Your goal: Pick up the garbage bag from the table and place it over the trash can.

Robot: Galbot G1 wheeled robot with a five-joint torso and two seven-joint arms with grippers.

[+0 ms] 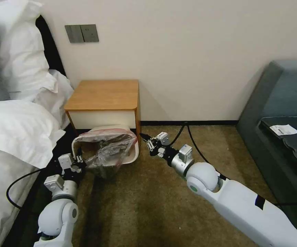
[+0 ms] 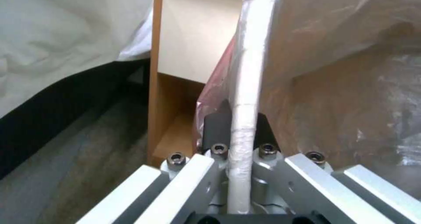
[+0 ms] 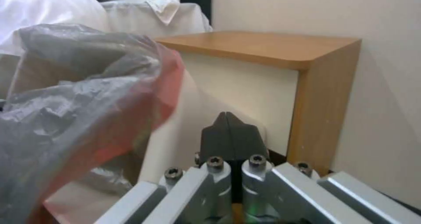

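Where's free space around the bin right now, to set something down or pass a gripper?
Free: the orange-brown wooden nightstand top, bare; the carpet between the right gripper and the dark sofa. Crowded: the cream plastic bin, tipped against the nightstand front under the crinkly translucent bag; the left gripper clamps its bag-covered rim beside the white bedding.

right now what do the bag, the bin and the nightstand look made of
Garbage bag: thin translucent plastic film, crinkled, grey with a pink-red edge. Trash can: apparently smooth cream moulded plastic with a rolled rim. Table: wood or wood-look laminate, matte orange-brown grain, white front.
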